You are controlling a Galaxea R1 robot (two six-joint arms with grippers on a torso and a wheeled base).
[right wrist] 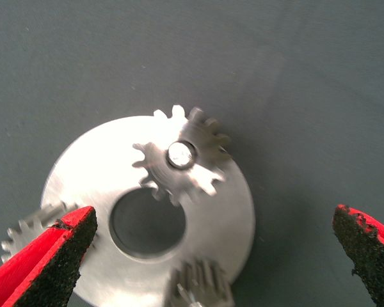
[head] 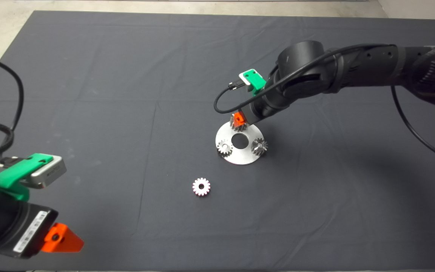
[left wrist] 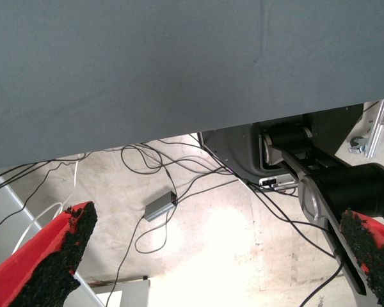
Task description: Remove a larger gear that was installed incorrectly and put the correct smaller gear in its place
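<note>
Right hand [right wrist: 211, 256] hovers spread above the steel disc [head: 251, 132], seemingly over the larger gear [right wrist: 182, 160]; the smaller gear [head: 201, 186] lies apart.

No writing can be read anywhere; the white label [head: 31, 233] on the left wrist is illegible.
</note>
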